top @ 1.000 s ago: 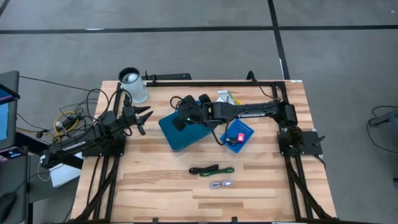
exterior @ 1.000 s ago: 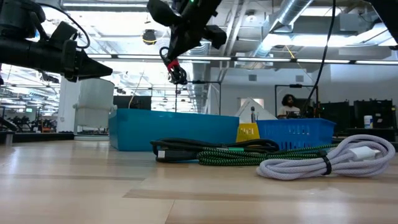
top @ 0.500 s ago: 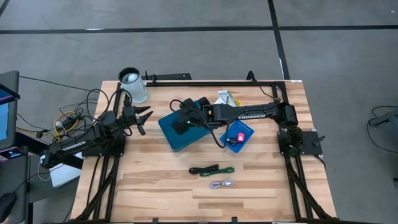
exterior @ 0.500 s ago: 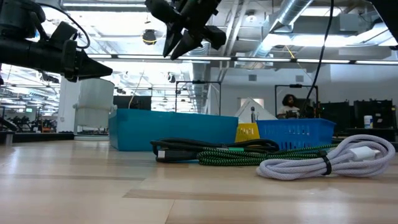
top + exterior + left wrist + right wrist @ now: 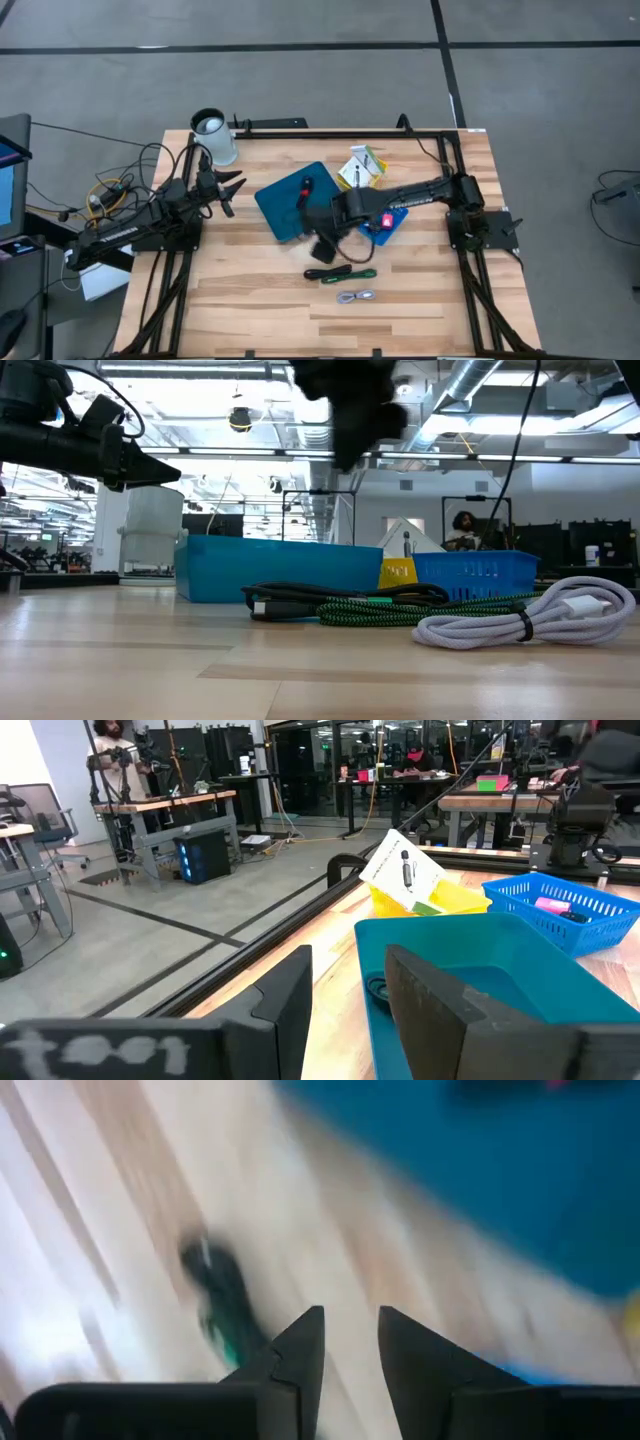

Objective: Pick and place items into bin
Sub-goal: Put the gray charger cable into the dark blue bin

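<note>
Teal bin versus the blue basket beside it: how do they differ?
The teal bin is clearly larger; the blue basket is smaller. The teal bin has solid walls, while the blue basket's walls are an open lattice. The teal bin is a greenish blue, the blue basket a brighter blue. Both are open-topped and rest on the table.

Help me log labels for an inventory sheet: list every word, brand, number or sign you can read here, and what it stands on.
No text here reads clearly enough to quote.
White lettering along the left arm: too small to read.
White lettering along the right arm: too small to read.
Dark and green marks on the white packet: no legible words.
</note>
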`<action>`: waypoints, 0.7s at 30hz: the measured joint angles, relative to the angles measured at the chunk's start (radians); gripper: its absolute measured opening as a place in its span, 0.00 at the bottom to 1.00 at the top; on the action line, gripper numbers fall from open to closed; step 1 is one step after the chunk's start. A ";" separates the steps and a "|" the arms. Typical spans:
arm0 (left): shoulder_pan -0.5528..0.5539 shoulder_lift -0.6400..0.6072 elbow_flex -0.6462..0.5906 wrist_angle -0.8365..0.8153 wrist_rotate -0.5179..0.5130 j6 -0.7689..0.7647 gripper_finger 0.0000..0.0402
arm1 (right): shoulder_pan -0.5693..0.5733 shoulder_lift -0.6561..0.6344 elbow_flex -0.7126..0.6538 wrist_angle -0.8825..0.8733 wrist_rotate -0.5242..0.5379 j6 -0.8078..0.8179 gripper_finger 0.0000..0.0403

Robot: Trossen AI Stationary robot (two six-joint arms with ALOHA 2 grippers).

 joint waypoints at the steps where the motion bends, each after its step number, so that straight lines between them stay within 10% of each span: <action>1: 0.000 0.000 0.000 0.000 0.000 0.000 0.30 | 0.016 0.000 0.000 -0.049 -0.009 0.000 0.22; 21: 0.000 0.001 0.000 0.000 0.000 0.000 0.30 | 0.320 0.127 0.003 0.003 -0.061 0.104 0.22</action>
